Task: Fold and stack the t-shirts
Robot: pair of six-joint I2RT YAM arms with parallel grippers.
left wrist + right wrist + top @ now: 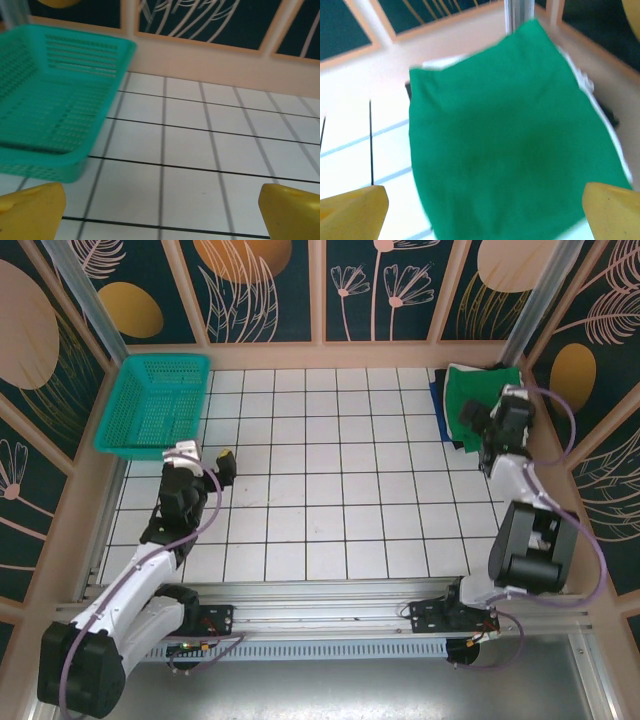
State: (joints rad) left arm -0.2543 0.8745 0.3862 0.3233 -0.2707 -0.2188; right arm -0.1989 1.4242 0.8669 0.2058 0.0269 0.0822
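Observation:
The t-shirts lie folded in a stack at the far right corner. The emerald green one [478,388] [510,140] is on top. An off-white edge [585,82] and blue and black layers [441,412] peek out from under it. My right gripper [487,412] [482,215] hovers over the near edge of the green shirt. It is open, with yellow fingertips [352,212] wide apart and nothing held. My left gripper [207,456] [162,220] is open over bare tiles beside the basket, its yellow fingertips [30,210] far apart.
A teal mesh basket [155,405] [50,95] stands at the far left, close to the left gripper. White tiled tabletop [330,480] spreads between the arms. Patterned wall panels [320,290] enclose the back and sides.

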